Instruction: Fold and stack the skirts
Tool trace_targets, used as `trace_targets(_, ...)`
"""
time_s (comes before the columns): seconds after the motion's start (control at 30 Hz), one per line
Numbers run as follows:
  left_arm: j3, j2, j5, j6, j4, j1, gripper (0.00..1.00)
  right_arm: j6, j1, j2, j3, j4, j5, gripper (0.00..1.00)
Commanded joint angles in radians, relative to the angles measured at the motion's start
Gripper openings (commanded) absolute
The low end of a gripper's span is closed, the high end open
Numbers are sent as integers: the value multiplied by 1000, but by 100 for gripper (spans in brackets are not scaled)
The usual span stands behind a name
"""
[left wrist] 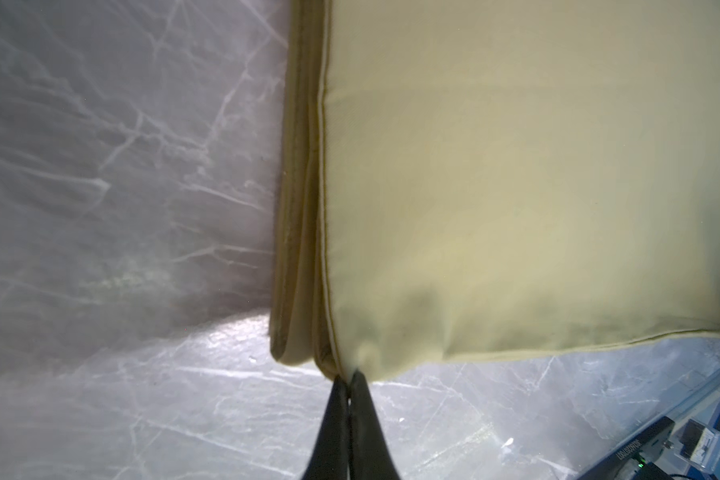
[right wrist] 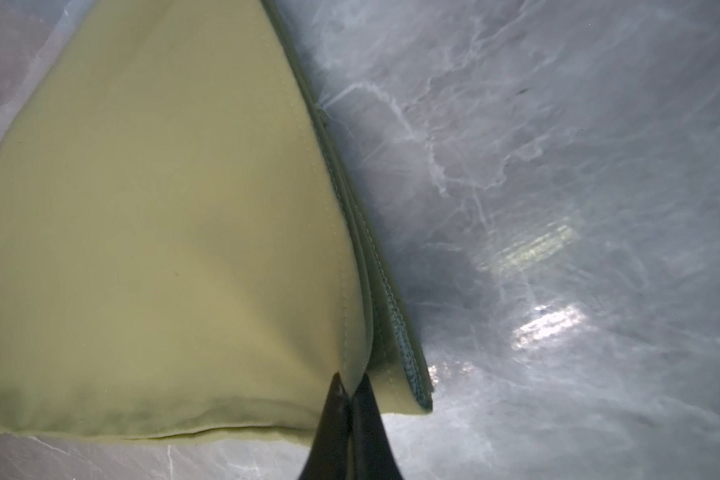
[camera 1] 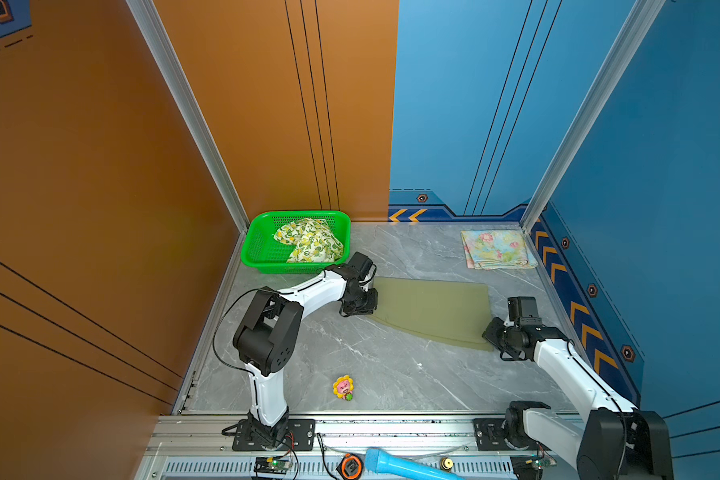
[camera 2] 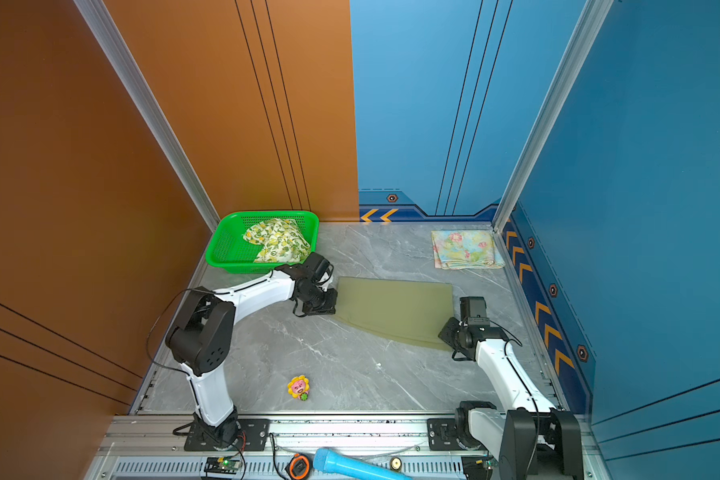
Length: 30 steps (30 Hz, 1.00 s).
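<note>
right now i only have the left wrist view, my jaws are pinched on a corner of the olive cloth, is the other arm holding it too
Observer: yes, the right gripper is shut on the near right corner of the olive skirt.
Operator: where's the folded one
Observer: the floral skirt lies folded at the far right corner of the table, apart from the olive one.
Operator: and the third
Observer: the lemon skirt sits crumpled in the green basket, far left.
</note>
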Motion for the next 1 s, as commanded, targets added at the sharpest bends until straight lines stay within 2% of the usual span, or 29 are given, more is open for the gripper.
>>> trace_targets(0.0, -19, -26, -18, -10, 32, 11, 0, 11, 7, 17, -19, 51, 43, 0)
trace_targets(0.4, 7, -24, 2, -11, 35, 58, 0, -1, -3, 58, -16, 28, 71, 0)
trace_targets(0.5, -4, -19, 4, -14, 38, 54, 0, -3, -6, 72, -13, 4, 61, 5)
trace_targets(0.57, -14, -21, 5, -18, 41, 53, 0, -3, -7, 78, -13, -11, 53, 15)
trace_targets(0.6, -19, -27, 6, -19, 44, 52, 4, -5, -7, 77, -11, -22, 49, 24)
trace_targets(0.67, -22, -37, 1, -16, 44, 53, 22, -9, -6, 64, 0, -44, 44, 40)
trace_targets(0.77, -16, -55, -5, -16, 44, 55, 38, -12, -6, 21, 32, -78, 46, 59)
trace_targets(0.87, 7, -61, -13, -14, 37, 58, 53, -18, -8, -3, 87, -111, 46, 68)
trace_targets(0.97, 53, -44, -18, -4, 19, 58, 57, -25, -13, 7, 140, -121, 31, 71)
